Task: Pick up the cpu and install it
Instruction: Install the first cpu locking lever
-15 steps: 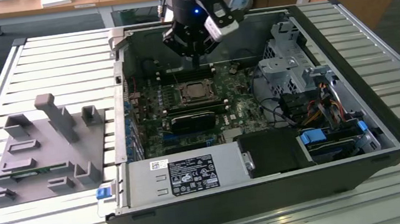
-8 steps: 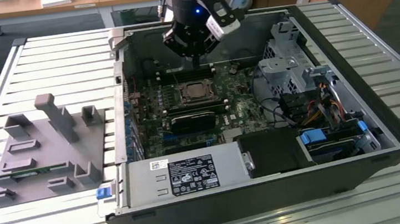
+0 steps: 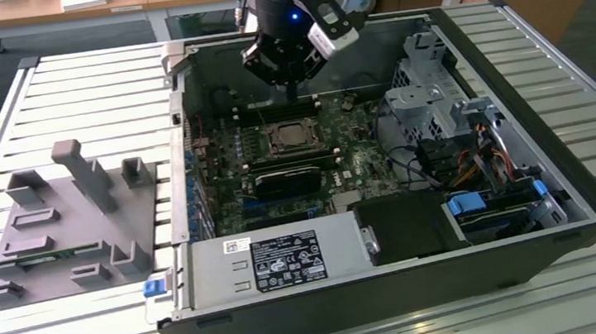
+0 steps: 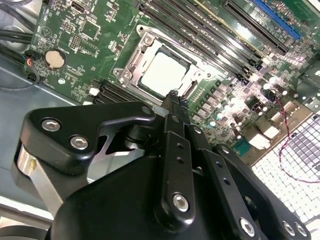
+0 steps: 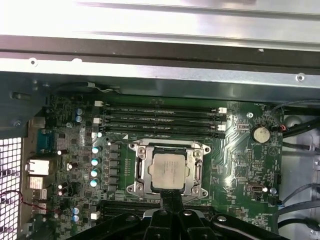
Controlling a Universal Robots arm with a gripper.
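The cpu [image 3: 292,137] is a flat silver square lying in the metal-framed socket of the green motherboard [image 3: 365,153] inside the open computer case [image 3: 399,285]. In both wrist views it lies flat within the socket frame: the cpu [image 4: 162,75] looks bright, and the cpu [image 5: 169,170] sits below the memory slots. My gripper [image 3: 293,98] hangs a little above the board, just behind the socket in the exterior view. Its black fingers [image 4: 172,100] are pressed together with nothing between them, and their tip [image 5: 170,196] reaches the socket's edge.
A black block [image 3: 290,180] sits on the board in front of the socket. The grey power supply [image 3: 275,261] fills the case's front, with drive bays and cables [image 3: 462,150] on the exterior view's right. A grey fixture [image 3: 70,216] stands on the slatted table at the exterior view's left.
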